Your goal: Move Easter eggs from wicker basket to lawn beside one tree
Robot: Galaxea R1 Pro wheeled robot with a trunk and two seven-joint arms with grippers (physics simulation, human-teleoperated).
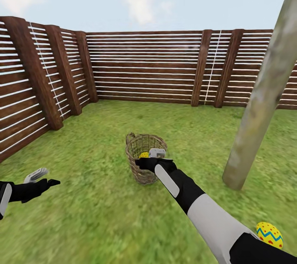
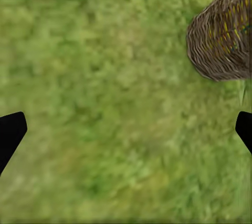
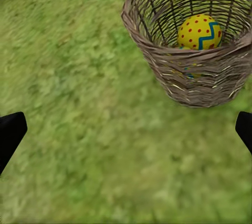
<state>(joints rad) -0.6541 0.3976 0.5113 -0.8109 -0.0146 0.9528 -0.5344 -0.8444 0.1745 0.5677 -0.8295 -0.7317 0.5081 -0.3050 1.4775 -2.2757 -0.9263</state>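
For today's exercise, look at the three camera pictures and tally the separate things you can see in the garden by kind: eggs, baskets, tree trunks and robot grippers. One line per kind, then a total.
Easter eggs: 2, one in the basket and one on the lawn
Wicker basket: 1
Tree trunk: 1
Grippers: 2, left gripper and right gripper
Total: 6

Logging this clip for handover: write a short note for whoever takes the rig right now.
Right gripper: open, empty, above the basket's near rim.
Left gripper: open, empty, over the lawn left of the basket.
Eggs: one seen in the basket; one on the grass near the tree.
Done: at least one egg out.
Left: empty the basket and set every egg by that tree. Third egg not located.
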